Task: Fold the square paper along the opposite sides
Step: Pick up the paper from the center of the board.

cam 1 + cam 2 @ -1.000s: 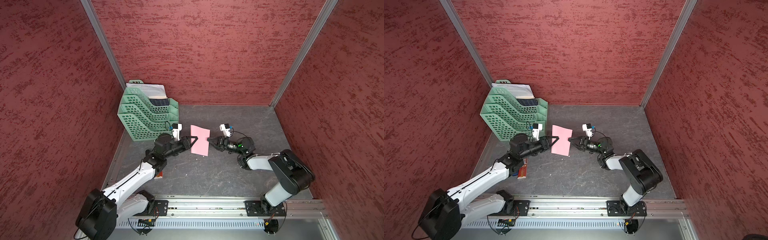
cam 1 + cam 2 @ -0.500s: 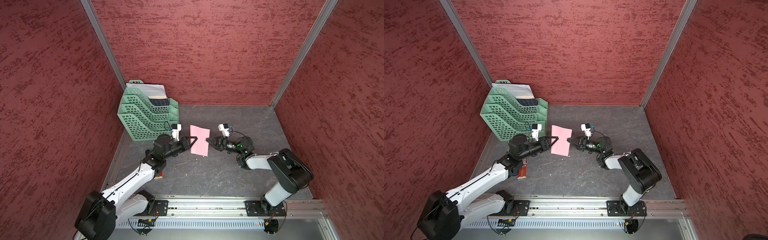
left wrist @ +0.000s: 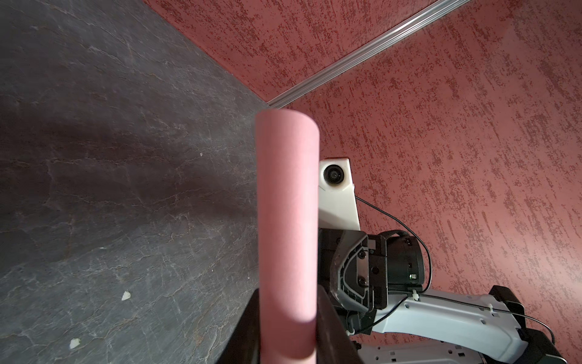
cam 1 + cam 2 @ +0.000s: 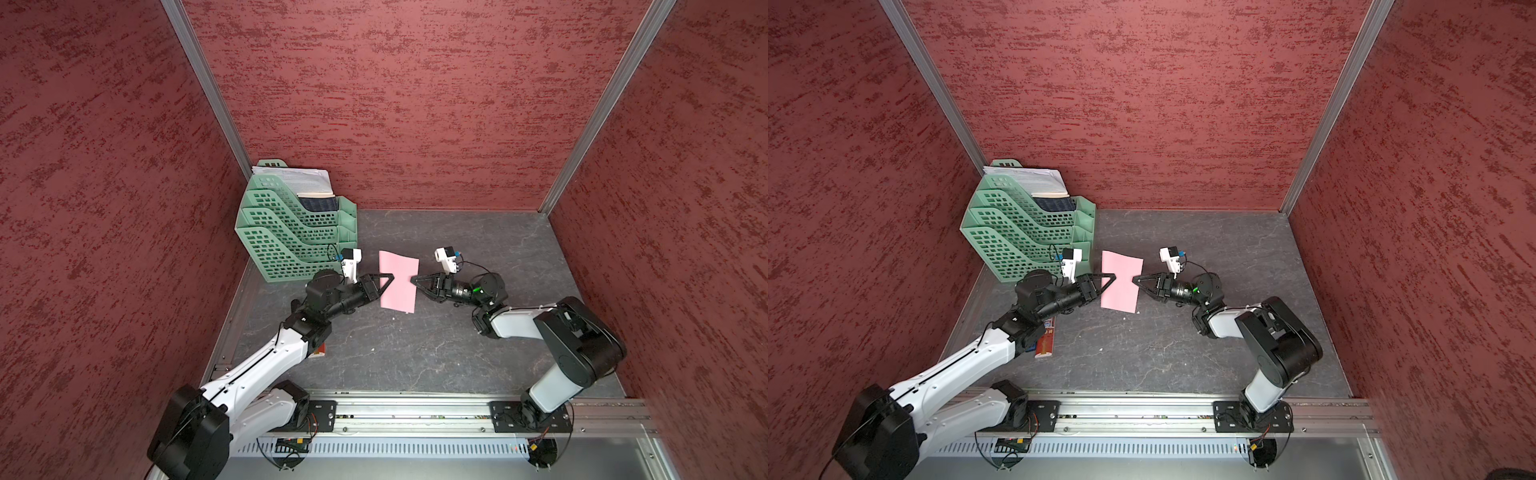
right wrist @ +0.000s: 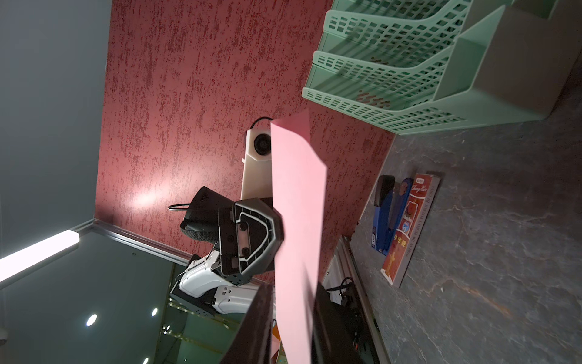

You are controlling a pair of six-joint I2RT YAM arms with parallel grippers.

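The square paper [image 4: 398,282] [image 4: 1121,282] is a light-pink sheet held up off the dark table, bent over into a narrow upright loop between my two arms. In the left wrist view my left gripper [image 3: 288,302] is shut on one end of the paper [image 3: 286,205], whose rounded bend faces the camera. In both top views its tips [image 4: 388,279] [image 4: 1112,277] meet the sheet's left edge. My right gripper [image 4: 413,279] [image 4: 1134,278] reaches the right edge. In the right wrist view the paper [image 5: 297,205] runs between that gripper's [image 5: 293,302] dark fingers, close against both.
A green tray rack [image 4: 291,232] [image 5: 409,63] with white papers [image 4: 299,178] stands at the back left, close behind the left wrist. A red narrow box [image 4: 1045,340] [image 5: 409,227] and a blue stapler [image 5: 389,214] lie under the left arm. The metal rail [image 4: 415,409] bounds the front.
My right gripper has edged slightly left toward the sheet. The left arm and the paper have stayed nearly where they were.
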